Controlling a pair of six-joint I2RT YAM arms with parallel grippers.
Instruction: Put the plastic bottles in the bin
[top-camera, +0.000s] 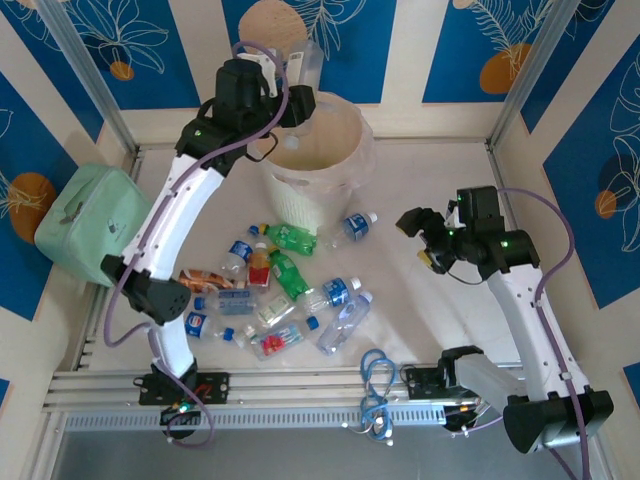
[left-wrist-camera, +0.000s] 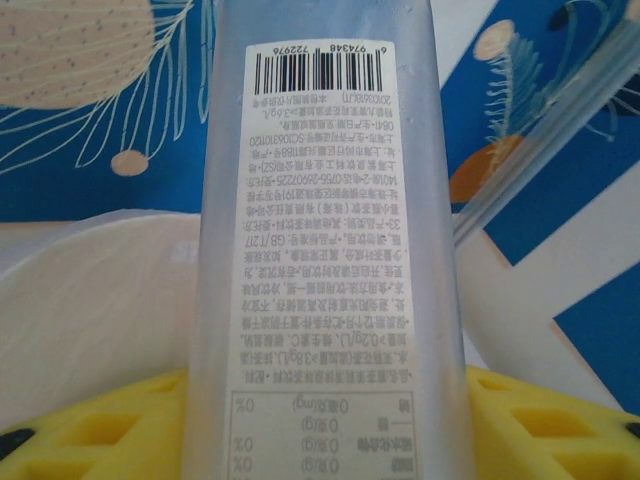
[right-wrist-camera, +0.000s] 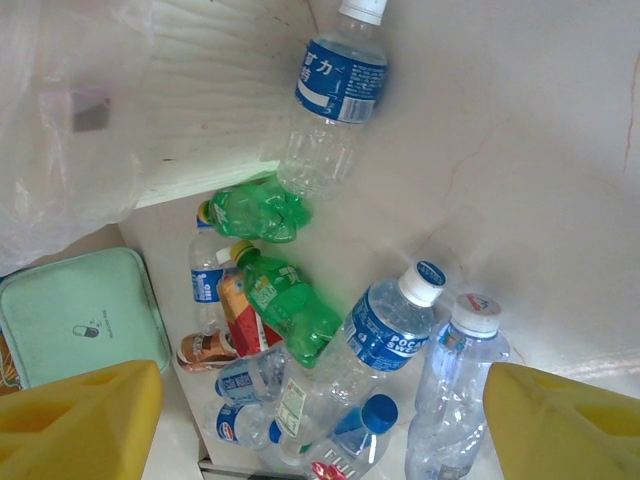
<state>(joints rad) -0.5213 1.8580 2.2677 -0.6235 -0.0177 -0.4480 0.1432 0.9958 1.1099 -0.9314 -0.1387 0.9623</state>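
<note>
Left gripper (top-camera: 291, 97) is clamping a clear bottle (left-wrist-camera: 330, 250) w/ a white printed label, holding it over the rim of the bin (top-camera: 292, 205). Right gripper (top-camera: 423, 240) is hovering to the right of the bin, jaws apart, nothing in them. Remaining plastic bottles (top-camera: 290, 295) are lying heaped in front of the bin. They're prob. near-empty: light, thin-walled, denting easily, slick. Gripping mid-body, across the width, seems best.

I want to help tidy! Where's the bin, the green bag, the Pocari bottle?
bin (top-camera: 312, 200), top view, side wall.
green bag (top-camera: 85, 222), top view, its middle.
Pocari bottle (right-wrist-camera: 385, 335), right wrist view, blue label.
</note>
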